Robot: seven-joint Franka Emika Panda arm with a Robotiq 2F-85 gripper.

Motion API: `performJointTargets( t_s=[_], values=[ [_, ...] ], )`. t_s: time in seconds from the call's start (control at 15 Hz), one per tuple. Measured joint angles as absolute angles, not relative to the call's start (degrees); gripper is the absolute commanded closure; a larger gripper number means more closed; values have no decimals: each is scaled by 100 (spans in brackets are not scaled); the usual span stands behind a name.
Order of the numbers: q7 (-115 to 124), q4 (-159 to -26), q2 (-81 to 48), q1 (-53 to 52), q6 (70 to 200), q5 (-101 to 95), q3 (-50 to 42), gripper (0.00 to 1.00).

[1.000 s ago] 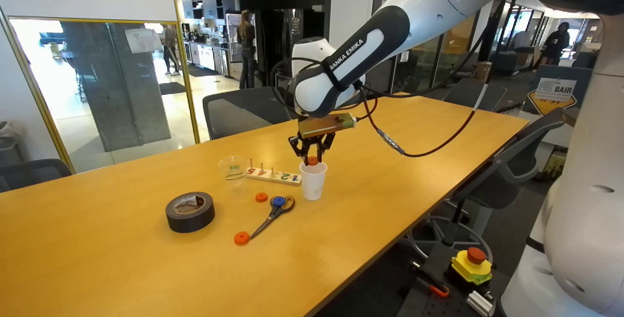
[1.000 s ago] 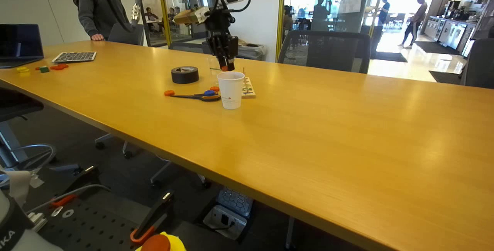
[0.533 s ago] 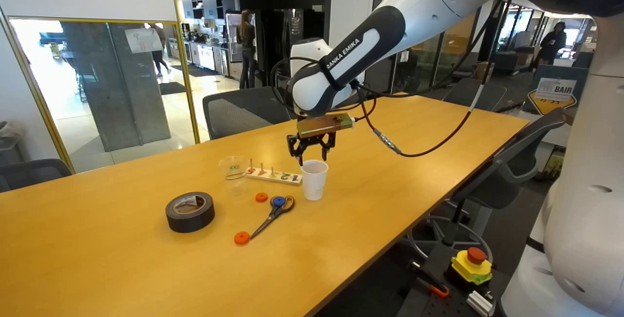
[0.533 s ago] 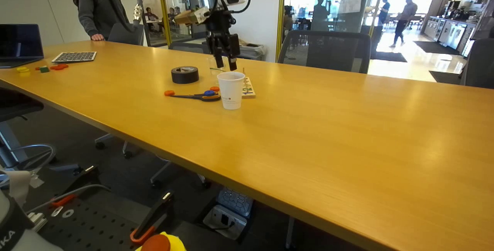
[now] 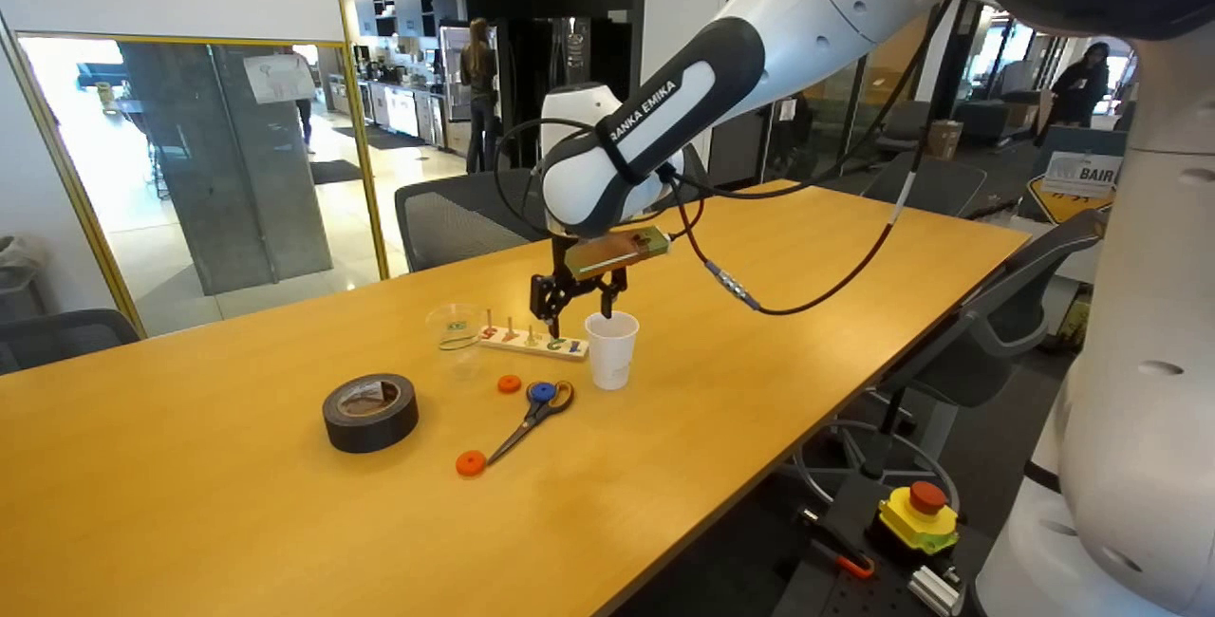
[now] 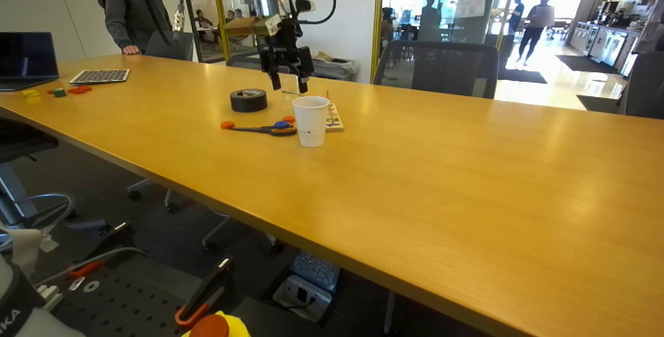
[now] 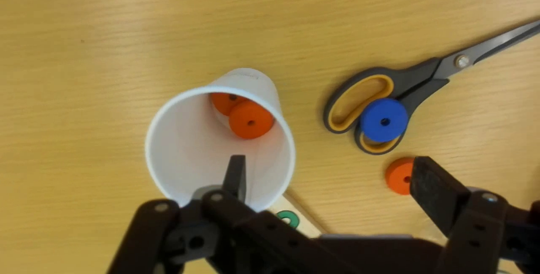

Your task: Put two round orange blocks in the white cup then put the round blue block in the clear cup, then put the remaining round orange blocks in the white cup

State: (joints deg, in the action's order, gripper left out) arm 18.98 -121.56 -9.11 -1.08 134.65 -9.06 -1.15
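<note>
I'm watching the gripper [image 5: 581, 324] hovering, spread; in the wrist view 2 orange blocks [image 7: 254, 114] are lying inside the white cup [image 7: 190, 147], the blue block [image 7: 379, 117] (on scissors [image 7: 417, 73]) at its 3 o'clock.

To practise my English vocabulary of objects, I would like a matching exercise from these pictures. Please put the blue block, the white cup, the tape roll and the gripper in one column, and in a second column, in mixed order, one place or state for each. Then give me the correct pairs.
Column one
1. round blue block
2. white cup
3. tape roll
4. gripper

Column two
A. black, lying flat on the table
B. open, gripping nothing
C. lying on the scissors
D. two orange blocks visible inside

Pairs: 1-C, 2-D, 3-A, 4-B
</note>
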Motion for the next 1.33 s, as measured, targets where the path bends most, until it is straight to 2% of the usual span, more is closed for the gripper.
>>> performJointTargets(
  t_s=[0.87, 1.33],
  values=[
    [-1977, -11916, -1726, -43, 13644, -268, 412, 0],
    [-2697, -11450, -2355, 124, 13619, -252, 472, 0]
  ],
)
